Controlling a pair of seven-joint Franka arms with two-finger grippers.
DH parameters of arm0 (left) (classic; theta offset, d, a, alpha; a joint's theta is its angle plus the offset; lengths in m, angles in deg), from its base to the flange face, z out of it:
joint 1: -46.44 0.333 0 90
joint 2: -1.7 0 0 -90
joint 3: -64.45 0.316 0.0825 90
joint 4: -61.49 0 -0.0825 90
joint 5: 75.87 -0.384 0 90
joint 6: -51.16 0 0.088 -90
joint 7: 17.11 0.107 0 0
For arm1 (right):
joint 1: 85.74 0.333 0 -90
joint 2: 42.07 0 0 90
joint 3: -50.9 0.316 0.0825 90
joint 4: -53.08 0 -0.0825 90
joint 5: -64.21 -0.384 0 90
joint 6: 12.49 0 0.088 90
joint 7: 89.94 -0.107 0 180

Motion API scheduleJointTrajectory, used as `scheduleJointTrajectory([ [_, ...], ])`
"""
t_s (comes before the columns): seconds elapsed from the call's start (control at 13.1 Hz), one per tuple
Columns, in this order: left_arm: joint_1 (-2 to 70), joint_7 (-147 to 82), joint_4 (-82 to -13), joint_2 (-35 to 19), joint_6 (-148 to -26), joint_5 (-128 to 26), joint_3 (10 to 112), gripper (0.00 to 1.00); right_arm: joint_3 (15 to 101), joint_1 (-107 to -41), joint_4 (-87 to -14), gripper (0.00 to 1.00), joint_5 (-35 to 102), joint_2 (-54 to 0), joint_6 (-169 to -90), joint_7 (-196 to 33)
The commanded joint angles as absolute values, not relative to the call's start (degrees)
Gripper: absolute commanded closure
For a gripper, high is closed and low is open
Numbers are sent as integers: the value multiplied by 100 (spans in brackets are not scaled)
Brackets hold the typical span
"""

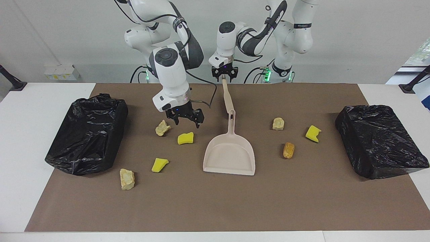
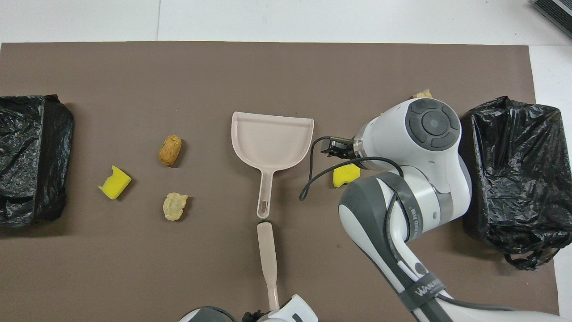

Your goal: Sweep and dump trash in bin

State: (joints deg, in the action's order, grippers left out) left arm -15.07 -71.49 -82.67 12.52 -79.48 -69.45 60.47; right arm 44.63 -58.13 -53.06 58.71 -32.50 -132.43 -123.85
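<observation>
The trash lies scattered on the brown mat: beige lumps (image 1: 162, 128) (image 1: 127, 178) (image 1: 278, 123), yellow sponge pieces (image 1: 185, 138) (image 1: 159, 164) (image 1: 313, 133) and an orange-brown lump (image 1: 288, 150). A beige dustpan (image 1: 230, 154) lies mid-mat, and the beige brush (image 1: 226, 95) lies end to end with its handle, nearer to the robots. My left gripper (image 1: 224, 75) is down at the brush's robot-side tip. My right gripper (image 1: 186, 120) hangs open and empty over the mat, between a beige lump and a sponge piece. In the overhead view the right arm hides part of that sponge piece (image 2: 345, 175).
A bin lined with a black bag (image 1: 89, 132) stands at the right arm's end of the mat, and another (image 1: 379, 141) at the left arm's end. White table surface (image 1: 30, 111) borders the mat.
</observation>
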Motion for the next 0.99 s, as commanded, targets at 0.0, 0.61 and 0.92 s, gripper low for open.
scheduleJointTrajectory([
  [0.0, -1570, -7239, -8300, 1251, -7945, -6884, 6119, 82, 4510, -5867, -5406, 0, 5929, -3336, -13307, -12264],
  [0.61, -650, -5872, -8036, 2127, -5980, -6980, 6163, 100, 4536, -5771, -5397, 0, 5290, -3293, -13632, -12247],
  [0.92, 1026, -4764, -7871, 2560, -5246, -7726, 6164, 100, 4536, -5349, -5432, 0, 5111, -3056, -14036, -12308],
])
